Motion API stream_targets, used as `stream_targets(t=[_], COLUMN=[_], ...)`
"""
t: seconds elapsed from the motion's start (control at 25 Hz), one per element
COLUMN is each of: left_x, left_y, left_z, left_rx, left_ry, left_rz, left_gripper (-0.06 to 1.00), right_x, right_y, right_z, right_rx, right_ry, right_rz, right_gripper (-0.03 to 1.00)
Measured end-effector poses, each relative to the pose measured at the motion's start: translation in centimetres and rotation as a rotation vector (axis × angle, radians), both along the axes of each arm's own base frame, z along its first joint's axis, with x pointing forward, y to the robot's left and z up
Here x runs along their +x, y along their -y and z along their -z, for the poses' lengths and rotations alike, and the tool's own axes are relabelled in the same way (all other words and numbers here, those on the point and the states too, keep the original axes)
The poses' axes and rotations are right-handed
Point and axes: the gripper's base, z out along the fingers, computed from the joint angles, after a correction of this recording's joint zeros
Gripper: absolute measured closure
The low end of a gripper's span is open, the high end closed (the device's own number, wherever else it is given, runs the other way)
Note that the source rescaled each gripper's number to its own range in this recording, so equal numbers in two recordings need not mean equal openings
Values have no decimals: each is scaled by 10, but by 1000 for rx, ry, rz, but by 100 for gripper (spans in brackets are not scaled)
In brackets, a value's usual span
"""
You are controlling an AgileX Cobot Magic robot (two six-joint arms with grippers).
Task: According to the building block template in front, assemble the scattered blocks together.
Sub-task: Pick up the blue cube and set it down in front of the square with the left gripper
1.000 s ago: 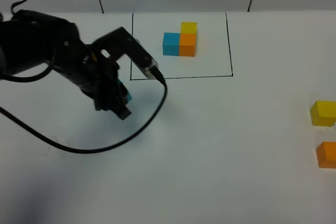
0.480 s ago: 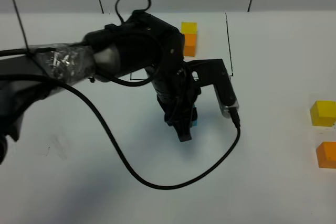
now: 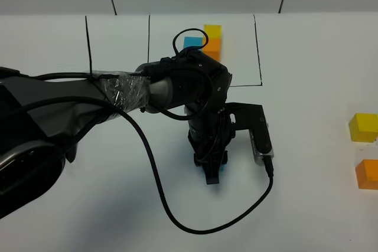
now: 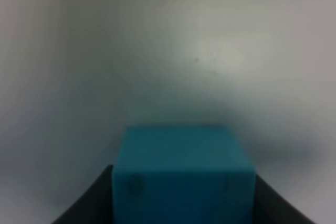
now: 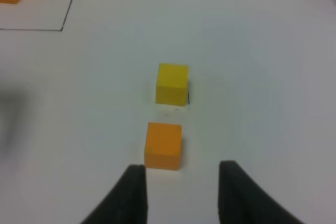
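Jaws, left: left jaws clamped on the small plain blue cube (image 4: 184, 174), with a dark finger on either side of it in the left wrist view.
Jaws, right: right jaws apart with nothing between them; the small plain orange cube (image 5: 163, 145) lies just ahead of them.
Blue cube, position: mid-desk, on the near-edge side of the black drawn frame (image 3: 258, 51). Whether it rests on the white desk (image 3: 307, 210) or hangs above it cannot be told.
Template: joined blue, orange and yellow cube cluster (image 3: 211, 38) inside the frame by the far edge, partly hidden by the left arm (image 3: 118, 90).
Done: one cube in the grip at mid-desk; judged an early stage.
Left: no cubes joined. The orange cube and the small plain yellow cube (image 3: 362, 127) sit at the right edge, apart from each other.
Change: over half a second the left arm has drawn away from the frame's near line toward the near edge. The orange and yellow cubes are unmoved.
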Motion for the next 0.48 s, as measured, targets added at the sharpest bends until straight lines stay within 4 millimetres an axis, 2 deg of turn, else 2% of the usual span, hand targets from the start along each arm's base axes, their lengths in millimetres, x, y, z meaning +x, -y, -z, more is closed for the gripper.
stream_targets(t=[0.36, 0.4, 0.44, 0.48], left_x=[0, 0, -1, -2], left_y=[0, 0, -1, -3], left_z=[1, 1, 2, 3], left_rx=[9, 15, 25, 41], left_ry=[-9, -15, -25, -39], left_rz=[1, 1, 2, 6], left_gripper=[94, 91, 82, 66], right_x=[0, 0, 0, 0], right_y=[0, 0, 0, 0], right_z=[0, 0, 0, 0], right_rx=[0, 0, 0, 0], right_ry=[0, 0, 0, 0], right_rz=[0, 0, 0, 0], right_gripper=[97, 97, 97, 97])
